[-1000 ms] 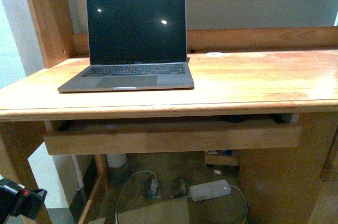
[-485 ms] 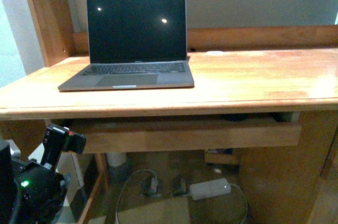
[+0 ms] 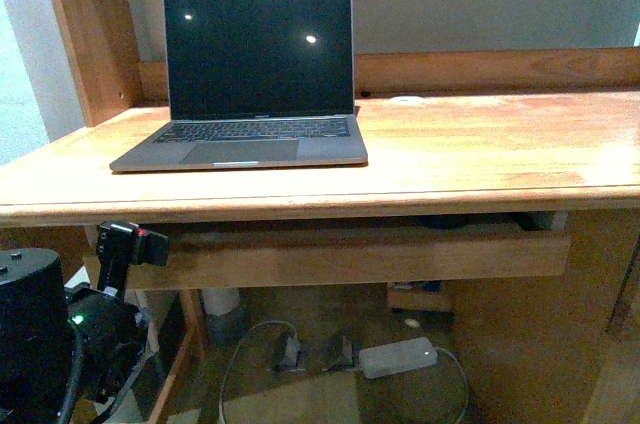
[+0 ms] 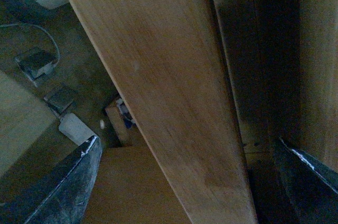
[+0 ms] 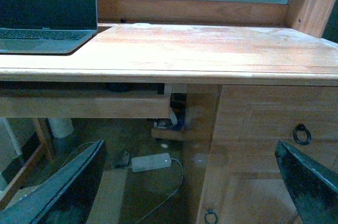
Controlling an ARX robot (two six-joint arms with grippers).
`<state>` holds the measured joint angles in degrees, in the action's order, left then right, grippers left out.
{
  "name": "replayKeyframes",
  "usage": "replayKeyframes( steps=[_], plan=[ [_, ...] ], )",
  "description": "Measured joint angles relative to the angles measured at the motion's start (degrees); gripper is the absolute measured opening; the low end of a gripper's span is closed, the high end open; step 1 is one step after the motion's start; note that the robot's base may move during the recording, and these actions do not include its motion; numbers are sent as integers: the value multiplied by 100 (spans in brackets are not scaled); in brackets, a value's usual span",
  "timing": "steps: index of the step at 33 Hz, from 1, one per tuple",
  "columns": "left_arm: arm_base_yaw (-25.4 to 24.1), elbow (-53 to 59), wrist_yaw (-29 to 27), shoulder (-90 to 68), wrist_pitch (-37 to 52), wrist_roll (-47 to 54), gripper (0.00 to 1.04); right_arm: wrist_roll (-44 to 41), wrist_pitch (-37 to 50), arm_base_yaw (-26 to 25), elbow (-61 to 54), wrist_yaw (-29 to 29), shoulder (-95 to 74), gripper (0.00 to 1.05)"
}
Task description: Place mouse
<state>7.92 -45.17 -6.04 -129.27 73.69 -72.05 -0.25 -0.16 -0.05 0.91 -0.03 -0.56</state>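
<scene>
**Ann:** Below the front-left corner of the desk [image 3: 480, 159], what have you got?

**Me:** My left arm [image 3: 55, 334], its tip just beside the left end of the drawer [image 3: 330, 256]. The left gripper [image 4: 186, 140] is spread wide, with nothing between its fingers. The right gripper [image 5: 190, 145] is the same, facing the desk's front edge.

**Ann:** And the mouse?

**Me:** I can't pick it out for certain. A dark lump [image 3: 448, 223] shows in the drawer's gap, right of middle, too hidden to name. The laptop [image 3: 255, 84] sits on the left part of the desk.
</scene>
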Motion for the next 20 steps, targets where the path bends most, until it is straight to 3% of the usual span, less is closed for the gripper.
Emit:
replayKeyframes(
  steps=[18, 20],
  plan=[
    [-243, -925, -155, -645, -2, -105, 98, -2, -2, 0, 0, -2, 0, 98],
    [-275, -1036, -192, -758, 2, -155, 92, -2, 0, 0, 0, 0, 0, 98]
  ],
)
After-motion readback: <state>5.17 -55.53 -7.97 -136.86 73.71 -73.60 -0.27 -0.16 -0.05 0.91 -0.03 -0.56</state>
